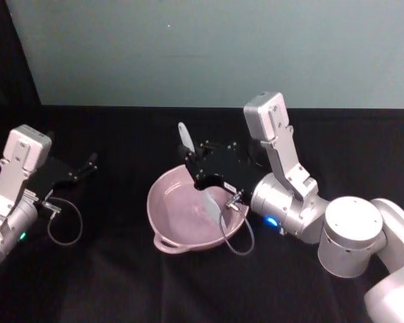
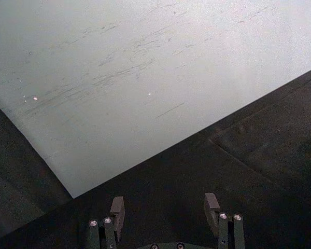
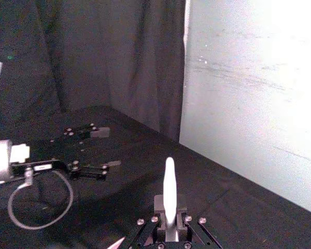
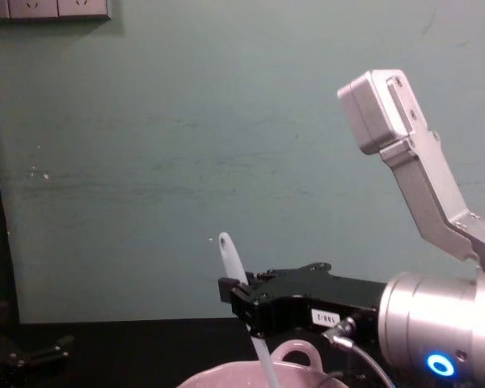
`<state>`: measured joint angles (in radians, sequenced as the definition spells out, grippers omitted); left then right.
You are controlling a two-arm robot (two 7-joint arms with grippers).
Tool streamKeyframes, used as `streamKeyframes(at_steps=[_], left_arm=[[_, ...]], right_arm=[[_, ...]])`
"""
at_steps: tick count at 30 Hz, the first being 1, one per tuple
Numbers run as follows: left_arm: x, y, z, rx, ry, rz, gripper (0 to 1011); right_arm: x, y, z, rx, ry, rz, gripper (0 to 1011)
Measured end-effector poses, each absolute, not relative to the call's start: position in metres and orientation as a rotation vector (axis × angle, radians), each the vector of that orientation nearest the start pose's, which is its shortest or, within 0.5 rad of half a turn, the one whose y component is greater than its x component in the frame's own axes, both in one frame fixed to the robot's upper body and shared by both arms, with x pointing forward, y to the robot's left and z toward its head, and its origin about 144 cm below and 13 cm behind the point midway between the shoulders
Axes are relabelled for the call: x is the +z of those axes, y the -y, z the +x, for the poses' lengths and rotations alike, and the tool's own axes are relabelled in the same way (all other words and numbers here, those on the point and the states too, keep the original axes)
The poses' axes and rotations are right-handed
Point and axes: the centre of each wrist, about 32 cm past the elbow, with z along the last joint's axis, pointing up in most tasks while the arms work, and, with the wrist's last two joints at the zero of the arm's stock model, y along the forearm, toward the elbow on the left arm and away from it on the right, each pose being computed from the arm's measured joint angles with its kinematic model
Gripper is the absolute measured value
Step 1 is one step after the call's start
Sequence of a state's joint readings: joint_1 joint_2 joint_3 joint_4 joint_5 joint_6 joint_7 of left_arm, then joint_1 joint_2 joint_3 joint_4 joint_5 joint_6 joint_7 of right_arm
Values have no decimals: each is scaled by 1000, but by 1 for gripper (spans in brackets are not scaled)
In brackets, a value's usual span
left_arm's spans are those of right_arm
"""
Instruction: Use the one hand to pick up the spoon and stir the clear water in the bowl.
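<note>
The right arm is reaching in from the right, its silver wrist lying low and nearly level. It is holding the right gripper [image 1: 192, 163] over the far side of the bowl [image 1: 163, 237]. The fingers are pressing together on the spoon [image 1: 184, 137], clamping it partway along the handle. The spoon is standing nearly upright with a slight tilt. Its handle end is sticking up above the fingers, and its flat head is pointing down inside the bowl. In the chest view the spoon [image 4: 231, 257] is running down past the gripper [image 4: 239, 296] toward the bowl's rim [image 4: 226, 377], near the loop handle [image 4: 295, 349].

The bowl is sitting on the black table [image 1: 121, 282], in the middle. The water is hard to make out, so I cannot tell whether the head is touching it. The lower frame edge is cutting the bowl off in the chest view.

The left gripper [image 1: 87, 165] is resting at the left, well apart from the bowl, with its fingers [image 2: 117, 207] spread apart and gripping nothing.
</note>
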<state>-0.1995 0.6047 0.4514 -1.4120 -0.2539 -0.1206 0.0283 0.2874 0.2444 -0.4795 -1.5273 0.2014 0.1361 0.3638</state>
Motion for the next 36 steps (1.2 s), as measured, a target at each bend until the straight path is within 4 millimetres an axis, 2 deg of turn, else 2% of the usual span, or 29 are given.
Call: streamKeyframes(at_steps=[6, 11, 24, 36], left_arm=[[1140, -310, 489, 1248, 285, 304, 1011], [1140, -310, 489, 1248, 285, 304, 1011], [1140, -310, 489, 1248, 285, 304, 1011], [1140, -310, 489, 1248, 285, 304, 1011]], right_arm=[[1196, 151, 495, -733, 75, -112, 116], [1197, 143, 493, -702, 72, -101, 114], [1198, 120, 510, -673, 86, -84, 116], [1193, 130, 531, -746, 97, -99, 114]])
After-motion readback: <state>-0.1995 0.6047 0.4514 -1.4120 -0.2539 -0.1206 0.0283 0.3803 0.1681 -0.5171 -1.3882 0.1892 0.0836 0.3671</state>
